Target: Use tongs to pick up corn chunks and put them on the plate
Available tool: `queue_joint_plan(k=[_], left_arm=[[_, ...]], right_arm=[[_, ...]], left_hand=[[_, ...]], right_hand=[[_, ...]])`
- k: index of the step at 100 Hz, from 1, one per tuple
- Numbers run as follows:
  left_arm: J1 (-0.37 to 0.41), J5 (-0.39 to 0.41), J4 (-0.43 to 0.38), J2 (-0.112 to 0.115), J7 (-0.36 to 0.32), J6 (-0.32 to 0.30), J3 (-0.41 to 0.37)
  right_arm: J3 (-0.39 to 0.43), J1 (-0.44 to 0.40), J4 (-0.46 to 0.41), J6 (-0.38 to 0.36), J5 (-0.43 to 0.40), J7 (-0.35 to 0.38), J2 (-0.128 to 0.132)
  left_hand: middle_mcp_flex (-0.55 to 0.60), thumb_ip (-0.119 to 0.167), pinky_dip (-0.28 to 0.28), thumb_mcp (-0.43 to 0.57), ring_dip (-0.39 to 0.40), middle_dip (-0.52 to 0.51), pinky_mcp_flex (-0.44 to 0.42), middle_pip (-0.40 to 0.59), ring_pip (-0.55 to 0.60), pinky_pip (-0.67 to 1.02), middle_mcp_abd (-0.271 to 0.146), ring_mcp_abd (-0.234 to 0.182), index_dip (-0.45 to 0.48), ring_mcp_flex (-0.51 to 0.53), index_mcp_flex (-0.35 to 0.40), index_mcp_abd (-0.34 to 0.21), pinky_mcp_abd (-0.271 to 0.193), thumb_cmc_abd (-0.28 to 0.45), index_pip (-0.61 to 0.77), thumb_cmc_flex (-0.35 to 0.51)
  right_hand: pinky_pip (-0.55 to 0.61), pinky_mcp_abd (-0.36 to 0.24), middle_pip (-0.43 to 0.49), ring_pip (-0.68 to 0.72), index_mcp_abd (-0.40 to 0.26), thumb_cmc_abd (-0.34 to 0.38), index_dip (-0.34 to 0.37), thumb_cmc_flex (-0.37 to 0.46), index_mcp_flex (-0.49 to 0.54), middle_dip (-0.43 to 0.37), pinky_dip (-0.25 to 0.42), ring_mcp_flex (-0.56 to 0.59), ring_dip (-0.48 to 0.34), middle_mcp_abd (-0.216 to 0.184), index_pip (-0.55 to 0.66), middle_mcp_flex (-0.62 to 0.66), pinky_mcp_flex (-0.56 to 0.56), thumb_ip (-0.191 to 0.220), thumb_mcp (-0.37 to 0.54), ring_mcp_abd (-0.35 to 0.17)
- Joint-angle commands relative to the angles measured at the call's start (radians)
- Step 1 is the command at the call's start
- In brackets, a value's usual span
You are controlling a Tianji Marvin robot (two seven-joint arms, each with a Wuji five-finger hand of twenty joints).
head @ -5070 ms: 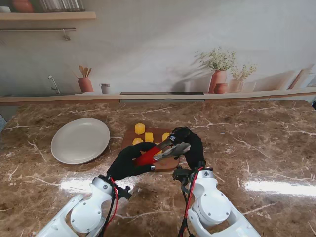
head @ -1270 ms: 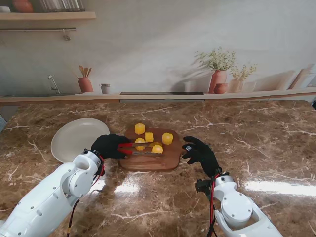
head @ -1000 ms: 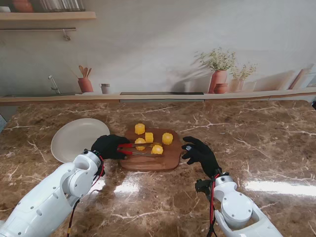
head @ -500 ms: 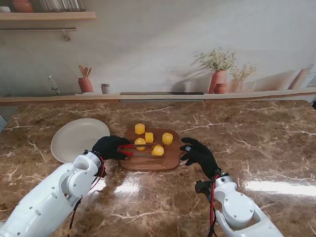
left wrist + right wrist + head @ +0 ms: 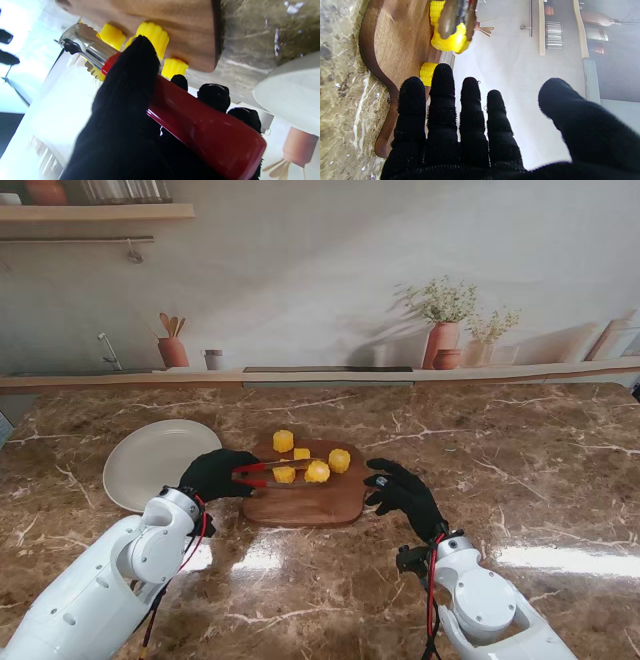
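Gripped chunk: one corn chunk [image 5: 317,471] sits pinched between the metal tips of the tongs [image 5: 268,472], over the middle of the wooden board [image 5: 330,502]; the right wrist view shows both tips clamped on its sides, and I cannot tell if it touches the wood.
Other chunks: four more on the board, one at the far edge [image 5: 283,441], one to the right [image 5: 339,460], two [image 5: 285,474] just beside the tongs.
Tongs: red handles, steel scalloped ends, pointing right across the board.
Left hand: the left hand [image 5: 215,475] is wrapped tight round the red handles, thumb pressed on top, at the board's left edge.
Right hand: the right hand [image 5: 403,491] is empty, fingers spread, just off the board's right edge over the surface [image 5: 520,480].
Plate: the white plate [image 5: 150,463] lies to the left of the board, near the left hand, nothing on it.
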Motion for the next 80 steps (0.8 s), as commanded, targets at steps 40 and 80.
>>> queue_joint_plan(k=[40,80], left_arm=[[0.275,0.080,-0.203,0.005,0.041,0.086,-0.369],[0.325,0.092,-0.135,0.005,0.038,0.186,-0.491]], right_arm=[[0.001,-0.003,0.007,0.001,0.001,0.023,0.002],[-0.032,0.029,0.029,-0.002,0.001,0.050,0.005]], left_hand=[[0.016,0.102,0.042,0.244,0.015,0.013,0.009,0.014,0.068,0.064,-0.001,0.023,0.022,0.030,0.172,-0.095,0.011,0.207,0.226,0.106],[-0.007,0.084,0.028,0.111,0.012,0.004,0.007,-0.012,0.041,0.042,0.000,0.002,-0.033,0.017,0.140,-0.090,-0.003,0.272,0.165,0.147]], right_hand=[[-0.012,-0.009,-0.001,0.009,-0.013,0.014,-0.012,-0.028,-0.029,0.012,0.032,-0.018,0.015,-0.013,-0.017,0.007,-0.006,0.037,-0.027,-0.008],[-0.016,-0.009,-0.004,0.005,-0.014,0.016,-0.012,-0.027,-0.030,0.013,0.034,-0.021,0.014,-0.014,-0.018,0.004,-0.008,0.037,-0.030,-0.012]])
